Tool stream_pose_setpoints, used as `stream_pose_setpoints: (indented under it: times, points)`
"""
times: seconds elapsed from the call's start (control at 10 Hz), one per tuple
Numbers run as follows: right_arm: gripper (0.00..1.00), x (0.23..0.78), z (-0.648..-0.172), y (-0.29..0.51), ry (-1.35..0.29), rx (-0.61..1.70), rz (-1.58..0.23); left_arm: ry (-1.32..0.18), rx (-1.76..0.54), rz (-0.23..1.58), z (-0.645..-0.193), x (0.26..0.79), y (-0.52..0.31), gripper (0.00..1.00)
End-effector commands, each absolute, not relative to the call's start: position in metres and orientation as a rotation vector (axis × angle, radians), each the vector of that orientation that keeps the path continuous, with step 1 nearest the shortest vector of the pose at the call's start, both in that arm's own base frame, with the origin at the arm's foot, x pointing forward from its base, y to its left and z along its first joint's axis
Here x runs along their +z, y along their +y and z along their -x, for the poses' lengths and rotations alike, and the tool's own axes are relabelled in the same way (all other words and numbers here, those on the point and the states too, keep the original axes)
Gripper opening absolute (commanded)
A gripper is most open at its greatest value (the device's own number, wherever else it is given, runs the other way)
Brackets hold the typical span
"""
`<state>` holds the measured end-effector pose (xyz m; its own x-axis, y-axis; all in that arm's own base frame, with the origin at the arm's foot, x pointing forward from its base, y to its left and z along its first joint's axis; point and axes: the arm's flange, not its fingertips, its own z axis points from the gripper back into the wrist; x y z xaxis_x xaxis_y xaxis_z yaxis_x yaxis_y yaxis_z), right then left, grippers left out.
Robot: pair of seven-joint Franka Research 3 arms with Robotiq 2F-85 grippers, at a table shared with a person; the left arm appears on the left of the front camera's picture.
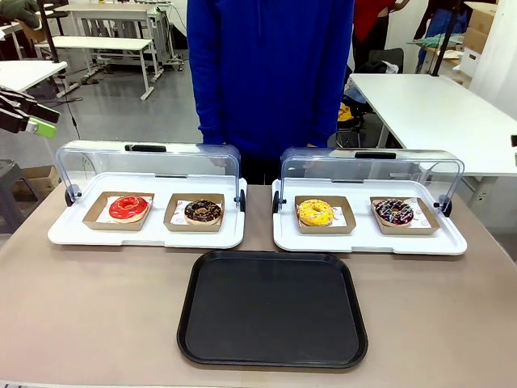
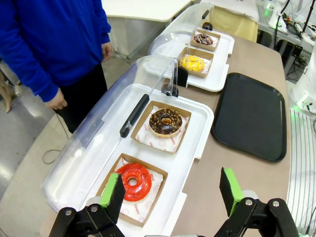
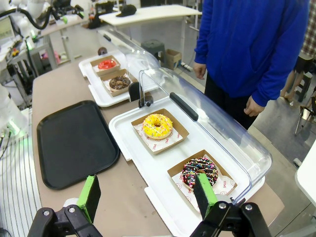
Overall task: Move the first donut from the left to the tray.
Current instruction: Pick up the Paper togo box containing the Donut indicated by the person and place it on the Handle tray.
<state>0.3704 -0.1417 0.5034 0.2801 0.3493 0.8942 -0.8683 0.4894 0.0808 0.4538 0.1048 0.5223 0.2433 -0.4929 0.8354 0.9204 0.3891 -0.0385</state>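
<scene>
The left tool is hanging high at the far left, off the left end of the desk and above the level of the clear lids. Seen from its own wrist, the left tool is standing wide, with its two green pads well apart and nothing between them. It is looking down over the left end of the left white tray. The right tool is likewise gaping wide and carrying nothing, and is hovering off the right end of the desk, beyond the right white tray.

The red donut is sitting in a shallow brown cardboard holder in the left half of the left white tray, under a clear lid that is standing tipped back towards the far side. It is a ring with glossy bright red glaze. In the left wrist view the red donut is lying just beyond the tool's pad, not touching it. A chocolate donut is sitting just to its right in a holder of its own.

The black tray is lying flat on the near middle of the desk, between the two white trays and nearer than them, and is carrying nothing. A person in a blue top is standing at the far side, with hands hanging by the body.
</scene>
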Motion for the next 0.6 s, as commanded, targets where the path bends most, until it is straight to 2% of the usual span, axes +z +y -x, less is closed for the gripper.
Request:
stream_pose_setpoints:
  times: [0.0,0.5]
  points:
    - [1.0,0.5044,-0.3739,-0.1421,-0.996,0.913,-0.649,-0.861,-1.054,0.619,-0.4543,0.5229,0.1034,1.0]
    - [1.0,0.5044,-0.3739,-0.1421,-0.996,0.913,-0.649,-0.861,-1.054,0.619,-0.4543,0.5229,0.1034,1.0]
